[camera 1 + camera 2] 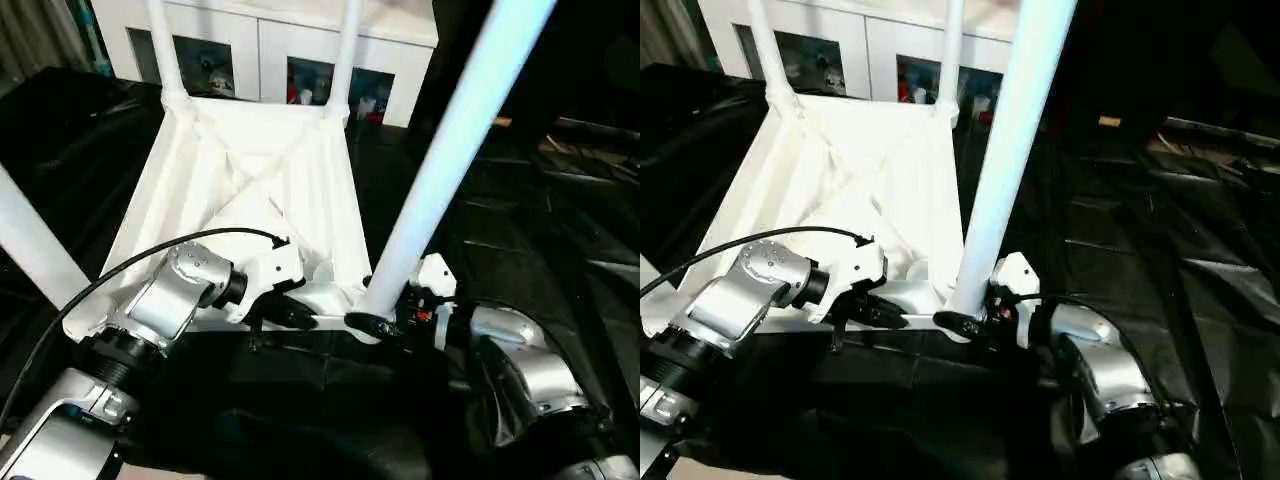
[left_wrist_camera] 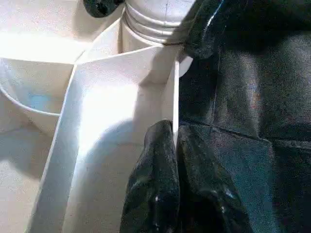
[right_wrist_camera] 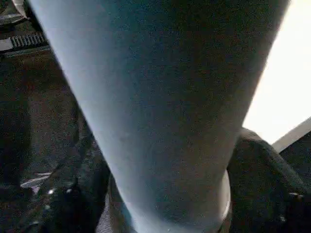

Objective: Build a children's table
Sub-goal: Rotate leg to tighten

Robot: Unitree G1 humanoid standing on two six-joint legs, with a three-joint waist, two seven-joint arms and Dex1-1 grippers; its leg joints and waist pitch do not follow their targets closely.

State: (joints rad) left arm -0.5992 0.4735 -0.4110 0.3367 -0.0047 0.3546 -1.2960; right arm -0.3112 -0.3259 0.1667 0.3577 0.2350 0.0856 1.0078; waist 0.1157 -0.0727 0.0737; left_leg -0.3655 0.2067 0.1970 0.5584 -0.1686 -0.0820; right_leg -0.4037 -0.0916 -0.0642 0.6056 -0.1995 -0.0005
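Left eye view: small white plastic children's table (image 1: 250, 180) lies upside down on the black-cloth work table (image 1: 520, 220), ribbed underside up, taking up centre-left of frame. Two thin white tube legs stand in the far corner sockets, upper left (image 1: 162, 45) and upper centre (image 1: 345, 50). Third leg (image 1: 35, 250) crosses the left edge at mid height. Fourth long white tapered leg (image 1: 450, 150) runs from top right down to the near-right corner socket, lower centre. Right gripper (image 1: 385, 318) clenched round that leg's base, black fingers either side. Left gripper (image 1: 285, 312) at the near rim, lower centre-left, just beside the right one. White cabinet w/ glass doors (image 1: 270, 60) across the top.

Right eye view: same layout, shifted left. Black cable (image 1: 770, 238) arcs over the silver left forearm (image 1: 735, 290), lower left.

Left wrist view: both black fingers (image 2: 155, 189) at bottom centre pinch a thin upright white rib of the table rim (image 2: 172, 107), clamped tight on it. Leg base in its round socket (image 2: 150, 19) at top centre.

Right wrist view: pale tapered leg (image 3: 160, 97) fills centre; dark fingers (image 3: 262, 170) hug it lower left and lower right, touching.
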